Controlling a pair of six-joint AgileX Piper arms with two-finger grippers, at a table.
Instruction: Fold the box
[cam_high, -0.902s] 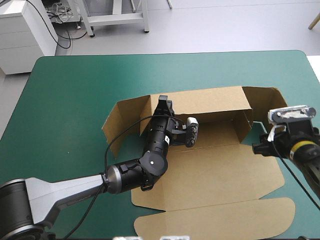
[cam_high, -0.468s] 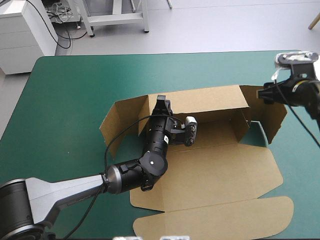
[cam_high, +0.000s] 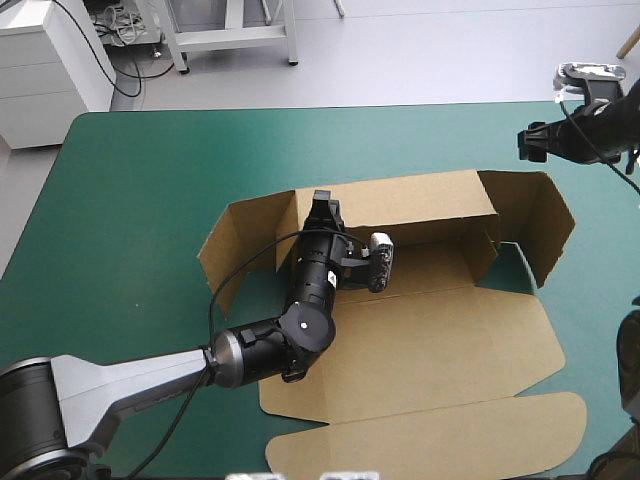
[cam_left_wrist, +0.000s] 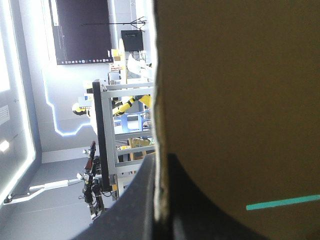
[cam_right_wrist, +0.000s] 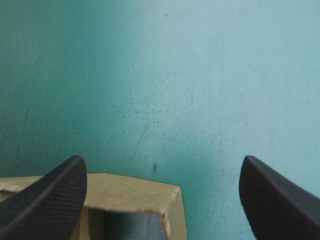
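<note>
The brown box (cam_high: 430, 340) sits mid-table on the teal-green cover (cam_high: 150, 170), partly folded. Nearest me, its lid (cam_high: 430, 440) lies flat, rounded edge toward the table's near edge. Beyond it comes the flat floor panel, then the rear wall (cam_high: 420, 205), standing upright.

My left gripper (cam_high: 322, 203) reaches over the floor panel and pinches the top edge of that wall near its left end. Its fingers are all but closed, with the board between them.

The left end flap (cam_high: 245, 235) and the right end flap (cam_high: 540, 225) stand half raised at the wall's ends, neither tucked in.

Farthest off, my right gripper (cam_right_wrist: 161, 165) is lifted near the table's far right corner, fingers wide apart and holding nothing. A corner of brown board shows below, between them.

Risks, as I judge them:
- **One-sided hold:** I grip the wall at one spot toward its left, so any pull or twist could let the right half lean or drop back flat.
- **Damage at the pinch:** squeezing the board too hard could crease or tear it there.
- **Right gripper off line:** it could push the right end flap outward instead of folding it in.
- **Loose box:** the same push could shove the whole box across the cover, since nothing pins the floor panel.
</note>
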